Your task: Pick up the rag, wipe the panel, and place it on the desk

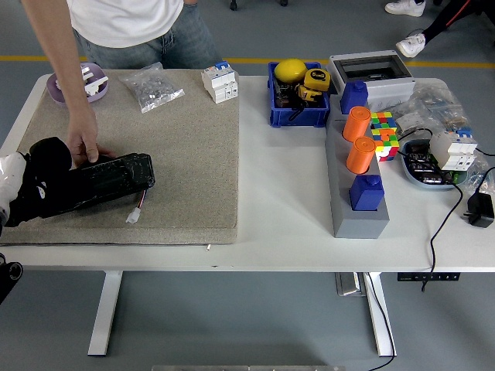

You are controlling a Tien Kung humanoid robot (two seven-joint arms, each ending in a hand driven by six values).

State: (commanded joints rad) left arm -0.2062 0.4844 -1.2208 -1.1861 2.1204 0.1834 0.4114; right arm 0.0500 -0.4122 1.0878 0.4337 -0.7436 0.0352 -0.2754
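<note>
the robot's left hand, black and partly wrapped in white, sits at the far left edge of the rough beige mat. it rests on the left end of the long flat black panel. i cannot tell if its fingers are curled or spread, because the hand is all dark against the dark panel. i cannot clearly see a rag; it may be the dark lump under the hand, but i am not sure. the right hand is not in the picture.

a person stands at the far side of the table. the person's hand presses on the top edge of the panel, just beside the robot's hand.

what could go wrong: the two hands are very close, so the robot could bump the person's fingers on its next wipe. if the person lets go, the panel could slide on the mat, since it looks light. the small white plug on thin wires sticks out at the front of the panel, and a wipe could snag it. the hand is also near the table's left edge, so the rag could drop off there.

i cannot read any words or brand names. the print on the yellow tape measure and the white switch block is too small.
</note>
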